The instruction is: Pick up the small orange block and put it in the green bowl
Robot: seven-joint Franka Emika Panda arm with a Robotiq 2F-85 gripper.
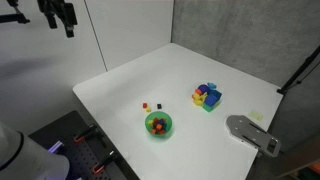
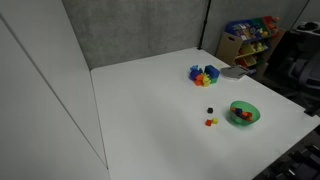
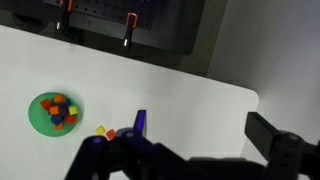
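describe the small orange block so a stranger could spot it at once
On the white table, find the green bowl, the only bowl. Just outside it lie three tiny loose cubes. The small orange block is the orange-red one, not the yellow cube, and sits apart from the bigger multicoloured block cluster.

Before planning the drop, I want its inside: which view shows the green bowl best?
Wrist view: the green bowl looks largest, from above, coloured blocks inside. Both exterior views show it small and oblique.
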